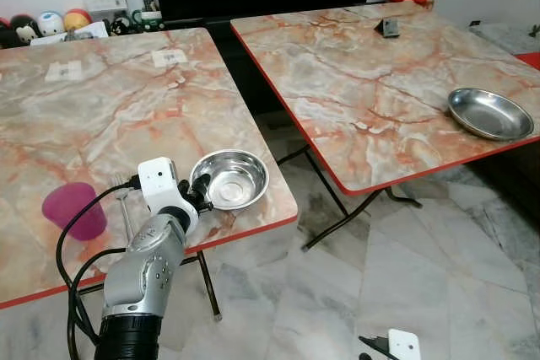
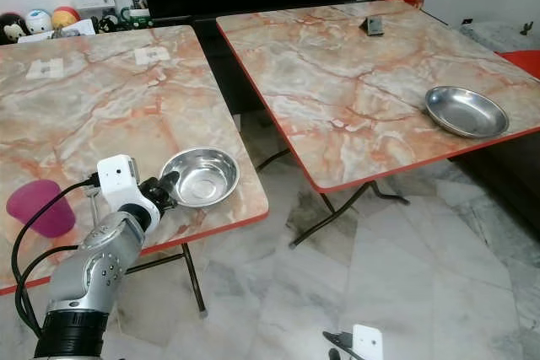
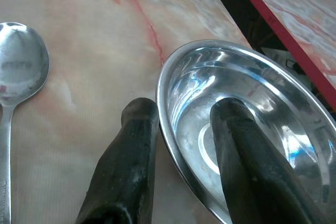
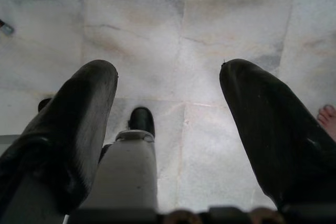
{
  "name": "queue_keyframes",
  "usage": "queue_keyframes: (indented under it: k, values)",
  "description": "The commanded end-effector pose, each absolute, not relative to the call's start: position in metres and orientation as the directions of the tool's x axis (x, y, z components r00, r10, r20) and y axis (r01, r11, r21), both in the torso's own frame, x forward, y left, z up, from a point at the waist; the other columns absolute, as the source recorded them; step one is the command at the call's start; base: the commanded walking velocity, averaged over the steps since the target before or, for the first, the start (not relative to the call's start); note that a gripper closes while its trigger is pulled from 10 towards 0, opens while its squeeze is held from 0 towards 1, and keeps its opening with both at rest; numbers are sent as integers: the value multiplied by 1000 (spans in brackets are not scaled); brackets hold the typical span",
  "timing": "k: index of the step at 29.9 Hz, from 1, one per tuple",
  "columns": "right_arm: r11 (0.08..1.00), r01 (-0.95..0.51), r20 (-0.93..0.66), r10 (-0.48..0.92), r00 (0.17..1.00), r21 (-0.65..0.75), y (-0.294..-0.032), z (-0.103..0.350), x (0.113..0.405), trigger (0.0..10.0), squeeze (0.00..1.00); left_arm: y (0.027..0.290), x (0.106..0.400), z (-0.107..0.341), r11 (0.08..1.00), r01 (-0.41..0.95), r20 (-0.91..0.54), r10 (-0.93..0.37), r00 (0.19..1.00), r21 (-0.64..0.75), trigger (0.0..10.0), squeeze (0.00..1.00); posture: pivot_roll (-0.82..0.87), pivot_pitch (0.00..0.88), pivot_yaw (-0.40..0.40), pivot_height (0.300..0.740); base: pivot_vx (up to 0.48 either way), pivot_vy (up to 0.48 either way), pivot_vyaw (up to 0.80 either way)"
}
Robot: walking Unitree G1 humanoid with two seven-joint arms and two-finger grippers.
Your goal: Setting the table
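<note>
Bowl (image 1: 229, 179) as landmark, near the left marble surface's (image 1: 101, 115) front right corner. Left of it: pink cup (image 1: 74, 209), then a spoon (image 3: 13, 77) lying flat, bowl end away from the robot, handle toward it. Left pincer (image 3: 181, 124) straddles the bowl's near rim, one finger inside, one outside. Far right, a steel plate (image 1: 490, 113) on the second surface (image 1: 380, 82). Right pincer (image 4: 168, 103) hangs wide open over the floor.
</note>
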State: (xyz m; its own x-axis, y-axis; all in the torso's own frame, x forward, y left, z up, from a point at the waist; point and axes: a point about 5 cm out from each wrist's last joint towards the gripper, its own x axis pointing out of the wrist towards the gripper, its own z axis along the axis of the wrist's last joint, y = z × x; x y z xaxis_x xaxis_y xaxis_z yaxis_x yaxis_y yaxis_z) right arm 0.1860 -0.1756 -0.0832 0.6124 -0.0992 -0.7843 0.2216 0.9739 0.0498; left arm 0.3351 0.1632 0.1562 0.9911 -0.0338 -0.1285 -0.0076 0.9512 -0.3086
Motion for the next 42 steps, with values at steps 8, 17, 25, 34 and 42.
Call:
queue_keyframes:
  k: [8,17,25,34,42]
  values:
    - [970,238,-803,-105,587,46,-185,-88,172,10000,0,158,344,151,957,-48,-153,3,988,-287,10000,0,124,81,-32,740,0,0,0]
    - [968,248,-810,-114,576,40,-192,-89,168,10000,0,150,352,150,951,-42,-178,-13,984,-305,10000,0,124,87,-34,740,0,0,0]
    - [968,248,-809,-113,576,41,-192,-89,170,10000,0,149,361,153,968,-30,-209,-24,978,-249,10000,0,125,98,-31,740,0,0,0]
    - [968,249,-808,-113,578,43,-190,-88,172,10000,0,150,361,147,969,-50,-257,-14,966,-243,8863,0,127,103,-30,740,0,0,0]
    - [967,251,-811,-117,573,38,-196,-89,169,10000,0,152,363,149,967,-60,-253,-5,968,-249,0,0,130,106,-32,740,0,0,0]
